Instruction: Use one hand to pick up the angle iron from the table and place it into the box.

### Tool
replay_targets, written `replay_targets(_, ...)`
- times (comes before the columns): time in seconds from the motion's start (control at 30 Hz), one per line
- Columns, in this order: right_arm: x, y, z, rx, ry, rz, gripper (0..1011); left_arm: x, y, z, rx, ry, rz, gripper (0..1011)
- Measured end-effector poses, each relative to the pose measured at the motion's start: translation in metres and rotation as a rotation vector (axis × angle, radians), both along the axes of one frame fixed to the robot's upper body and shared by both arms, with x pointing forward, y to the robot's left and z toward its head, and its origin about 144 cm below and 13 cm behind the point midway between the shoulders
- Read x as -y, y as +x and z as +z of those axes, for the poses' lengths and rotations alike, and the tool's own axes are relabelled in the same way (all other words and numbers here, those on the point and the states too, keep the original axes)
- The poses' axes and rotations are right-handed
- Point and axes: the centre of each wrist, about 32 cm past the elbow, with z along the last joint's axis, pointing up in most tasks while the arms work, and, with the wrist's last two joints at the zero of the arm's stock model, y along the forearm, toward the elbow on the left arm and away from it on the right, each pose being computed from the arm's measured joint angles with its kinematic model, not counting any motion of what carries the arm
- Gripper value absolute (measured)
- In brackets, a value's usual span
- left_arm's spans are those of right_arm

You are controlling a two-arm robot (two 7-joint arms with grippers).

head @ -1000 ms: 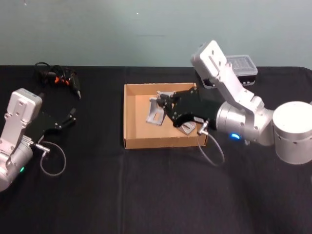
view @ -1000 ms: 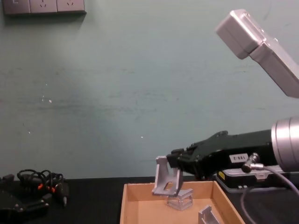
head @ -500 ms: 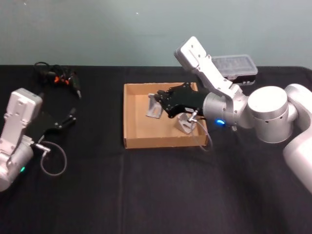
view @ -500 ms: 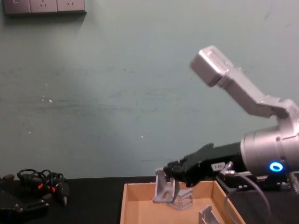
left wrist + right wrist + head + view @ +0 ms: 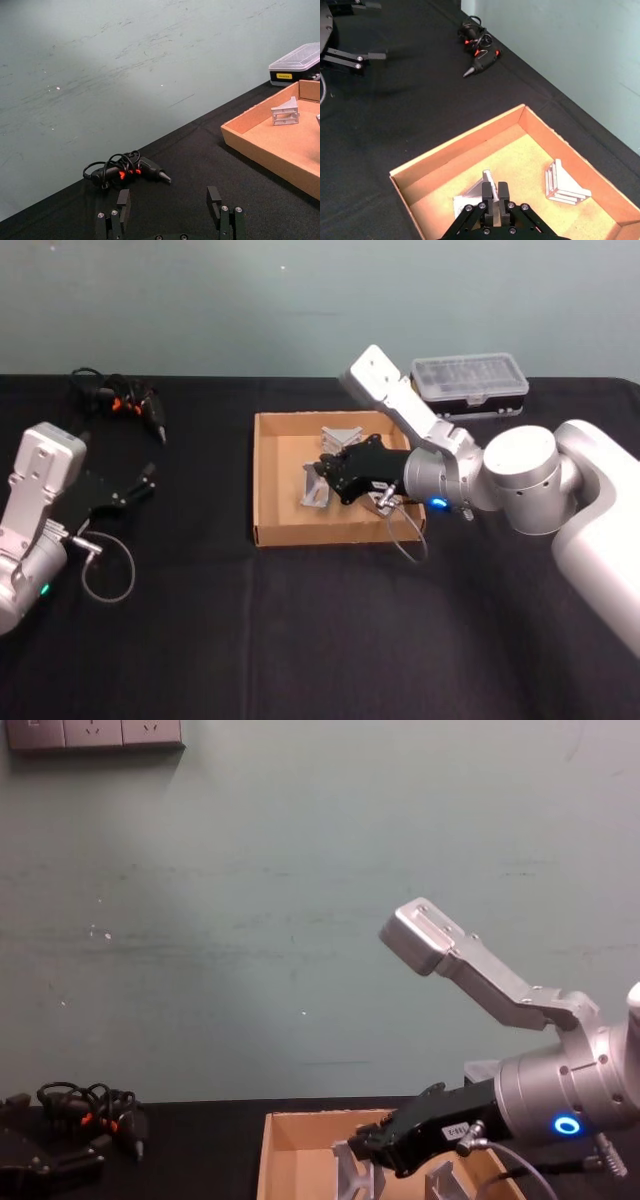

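Gripping angle iron (image 5: 487, 186), right claw (image 5: 494, 198)

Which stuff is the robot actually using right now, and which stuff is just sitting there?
Part of the job:
- right gripper, shut on the angle iron
- the box under it
- the table

Just lying about:
- drill with tangled cable
- clear-lidded plastic case
- other brackets already in the box
- left gripper, parked open

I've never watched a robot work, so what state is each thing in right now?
Right gripper: shut on the angle iron, inside the box.
Angle iron: held, low over the box floor.
Box: open-topped, with other brackets inside.
Left gripper: open, idle over the table.
Plastic case: lid shut.
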Motion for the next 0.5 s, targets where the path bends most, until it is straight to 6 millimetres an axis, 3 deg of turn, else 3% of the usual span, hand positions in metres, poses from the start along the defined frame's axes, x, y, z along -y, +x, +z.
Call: replay_targets(0.5, -0.0018, 0.0055, -0.0076, -0.025, -0.012, -0.003, 86, 0.0000, 0.0000, 0.0000, 0.000, 0.000, 0.000, 1000)
